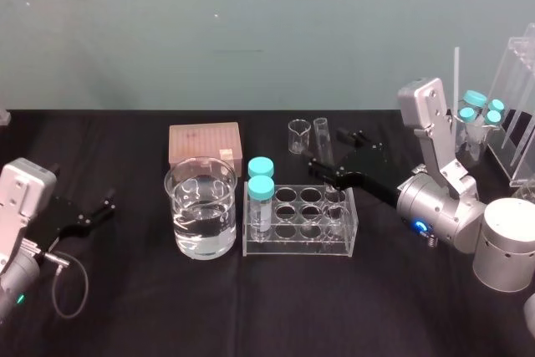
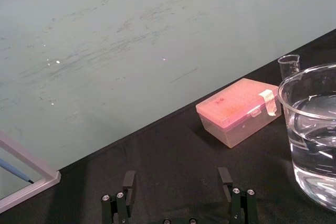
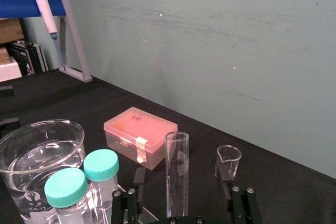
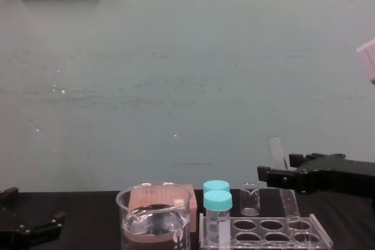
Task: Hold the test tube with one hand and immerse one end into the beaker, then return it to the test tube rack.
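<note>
The test tube point(image 1: 323, 141) stands slightly tilted in a far right hole of the clear test tube rack point(image 1: 299, 242). My right gripper point(image 1: 332, 175) reaches in from the right and straddles the test tube point(image 3: 177, 174). Its fingers point(image 3: 139, 176) are open, with a gap on each side of the glass. From the chest, the right gripper point(image 4: 282, 175) crosses the tilted test tube point(image 4: 285, 194) about halfway up, above the rack point(image 4: 265, 239). The water-filled beaker point(image 1: 201, 206) stands just left of the rack. My left gripper point(image 1: 102, 211) rests open and empty at the table's left.
Two teal-capped vials point(image 1: 261, 186) stand in the rack's left end. A pink tip box point(image 1: 205, 144) sits behind the beaker, and a tiny beaker point(image 1: 298, 135) behind the rack. More capped vials point(image 1: 481, 110) and a clear acrylic stand point(image 1: 520, 114) crowd the back right.
</note>
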You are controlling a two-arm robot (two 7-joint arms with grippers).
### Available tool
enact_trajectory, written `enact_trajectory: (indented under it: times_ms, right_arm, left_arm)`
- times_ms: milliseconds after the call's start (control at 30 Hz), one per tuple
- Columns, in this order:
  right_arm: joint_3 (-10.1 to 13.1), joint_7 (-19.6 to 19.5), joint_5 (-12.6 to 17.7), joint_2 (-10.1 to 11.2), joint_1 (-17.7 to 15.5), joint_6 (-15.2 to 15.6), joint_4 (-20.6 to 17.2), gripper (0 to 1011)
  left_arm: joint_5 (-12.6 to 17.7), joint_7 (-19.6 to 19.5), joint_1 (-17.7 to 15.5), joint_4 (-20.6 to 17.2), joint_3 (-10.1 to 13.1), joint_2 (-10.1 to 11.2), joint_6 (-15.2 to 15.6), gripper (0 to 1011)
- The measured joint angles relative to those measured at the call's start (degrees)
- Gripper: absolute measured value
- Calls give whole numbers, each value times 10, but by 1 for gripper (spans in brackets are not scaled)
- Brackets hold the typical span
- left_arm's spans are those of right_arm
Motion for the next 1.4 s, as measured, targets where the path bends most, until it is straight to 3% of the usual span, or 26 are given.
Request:
enact_trajectory:
  times_ms: [200,700,1300,1400]
  right_arm:
    - [0,0,1,0,0,0,0,735]
    - [0,0,1,0,-1,-1,0,241]
    - [0,-1,1,0,-1,-1,0,224]
    - [5,0,5,-3,-5,-15,0,224]
  left_arm:
    - [0,0,0,0,0,0,0,1000]
    - [0,0,0,0,0,0,0,1000]
    - [0,0,0,0,0,0,0,1000]
    - [0,0,0,0,0,0,0,1000]
